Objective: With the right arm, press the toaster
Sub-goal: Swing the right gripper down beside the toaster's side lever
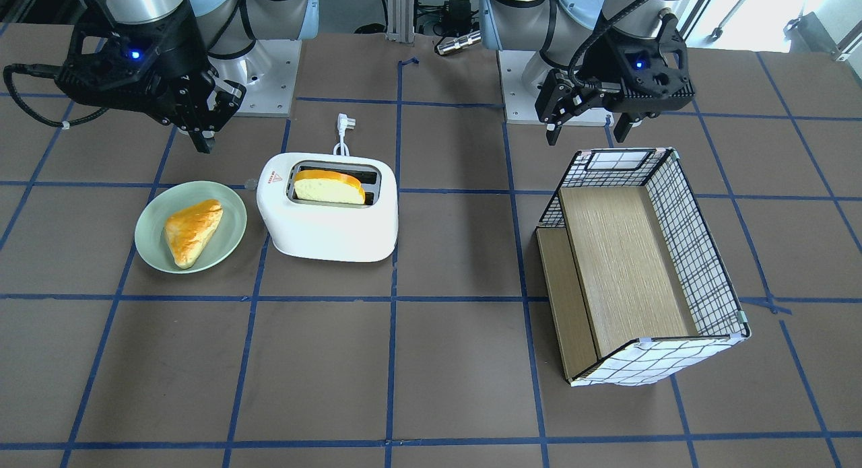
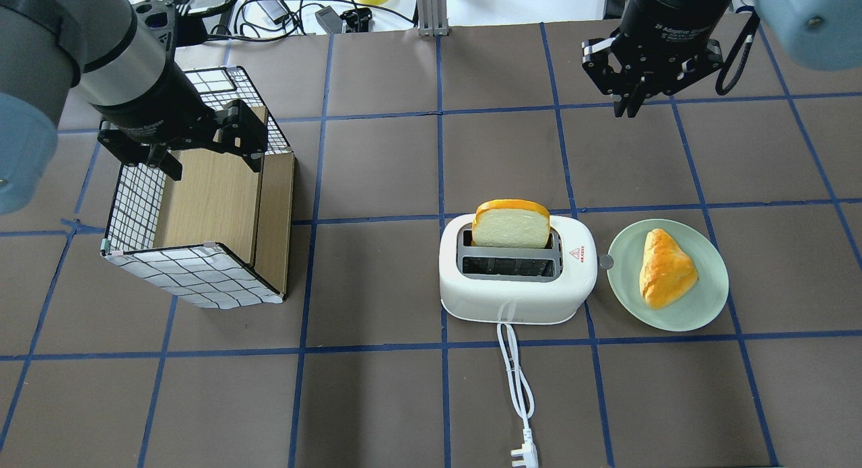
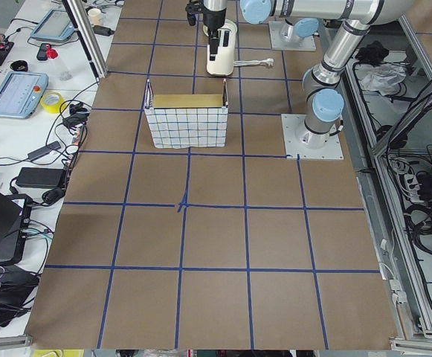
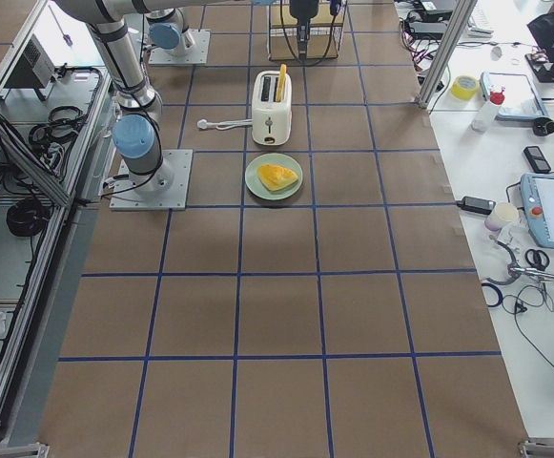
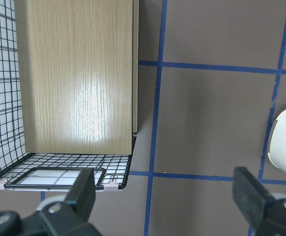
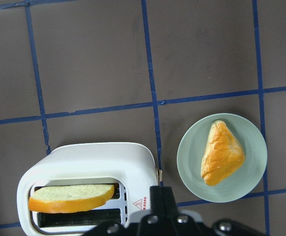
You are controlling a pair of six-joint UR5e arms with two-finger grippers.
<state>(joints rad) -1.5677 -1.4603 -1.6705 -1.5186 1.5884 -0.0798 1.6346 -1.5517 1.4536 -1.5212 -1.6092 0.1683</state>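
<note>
Bench [image 2: 377, 400]: a brown sheet squared off with blue tape, and everything here stands on it.
Left arm [image 2: 101, 44]: silver, coming in at the upper left of the overhead view.
Right arm [image 2: 808, 23]: silver with a light-blue joint cap, at the upper right of the overhead view. A black cable loops loose beside its wrist.
Basket [image 2: 195, 279]: checked wire and pale wood, in the left half of the overhead view, well apart from the other things.
Toaster [image 2: 515, 296]: white, rounded, two slots, standing right of centre in the overhead view.
Left gripper [image 5: 165, 196]: fingers spread wide with nothing between them, hanging over the upper part of the Basket in the overhead view.
Right gripper [image 2: 630, 108]: fingers pressed together on nothing, hanging over bare Bench in the upper right of the overhead view, well apart from the Toaster. White print on its body begins "2F Adaptive"; I can't read the rest.
Plate [image 2: 700, 313]: pale green, just right of the Toaster in the overhead view.
Slice of bread [image 2: 510, 225]: orange crust, standing up out of the Toaster's upper slot in the overhead view.
Pastry [image 2: 663, 269]: golden, triangular, lying on the Plate.
Cord [image 2: 517, 374]: white, running from the Toaster's lower side towards the bottom edge of the overhead view, where it ends in a plug [image 2: 525, 452].
Sticker [image 2: 574, 254]: a red warning triangle on the Toaster's top at its right end. The red print under it is too small to read.
Knob [image 2: 605, 262]: small and round, sticking out of the Toaster's right end just beside the Plate's rim. I can't tell whether they touch.
</note>
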